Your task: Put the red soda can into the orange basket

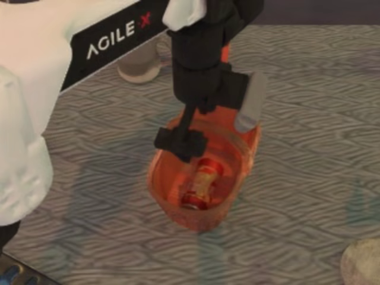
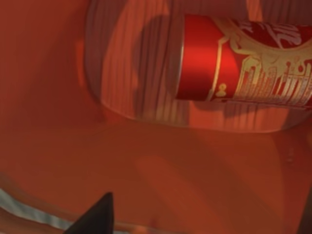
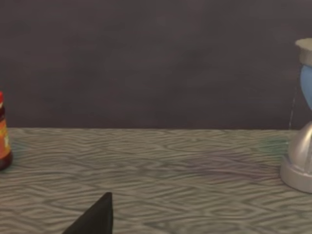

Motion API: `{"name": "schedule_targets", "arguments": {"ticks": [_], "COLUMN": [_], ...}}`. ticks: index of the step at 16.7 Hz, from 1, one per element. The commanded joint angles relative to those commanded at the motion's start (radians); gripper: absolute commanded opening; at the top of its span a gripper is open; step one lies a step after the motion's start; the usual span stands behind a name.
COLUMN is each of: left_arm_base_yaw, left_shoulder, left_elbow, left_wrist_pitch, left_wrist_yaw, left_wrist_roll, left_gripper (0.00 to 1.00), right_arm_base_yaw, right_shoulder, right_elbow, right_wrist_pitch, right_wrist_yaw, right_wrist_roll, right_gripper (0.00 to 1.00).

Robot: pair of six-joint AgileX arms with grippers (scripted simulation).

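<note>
The red soda can lies on its side on the floor of the orange basket, silver end toward the front. My left gripper hangs just above the basket's far end, open, with nothing between its fingers. In the left wrist view the can rests free on the basket's floor, well beyond my left gripper. The basket's handle is hidden behind the arm. My right gripper is out of the top view, low over the table and apart from both things; a single dark fingertip shows.
A pale mug stands behind the basket, partly under my left arm. A round grey object sits at the front right corner. The right wrist view shows a red-orange jar and a silver-and-blue hourglass on the patterned table.
</note>
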Motion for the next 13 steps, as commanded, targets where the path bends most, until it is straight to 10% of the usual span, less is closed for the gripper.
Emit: {"name": "schedule_targets", "arguments": {"ticks": [13], "left_arm_base_yaw": [0.0], "left_shoulder": [0.0], "left_elbow": [0.0], "left_wrist_pitch": [0.0], "left_wrist_yaw": [0.0], "left_wrist_roll": [0.0], "left_gripper": [0.0], "right_arm_base_yaw": [0.0], "right_shoulder": [0.0], "right_elbow": [0.0], "right_wrist_pitch": [0.0], "right_wrist_yaw": [0.0], "right_wrist_roll": [0.0], "right_gripper": [1.0]}}
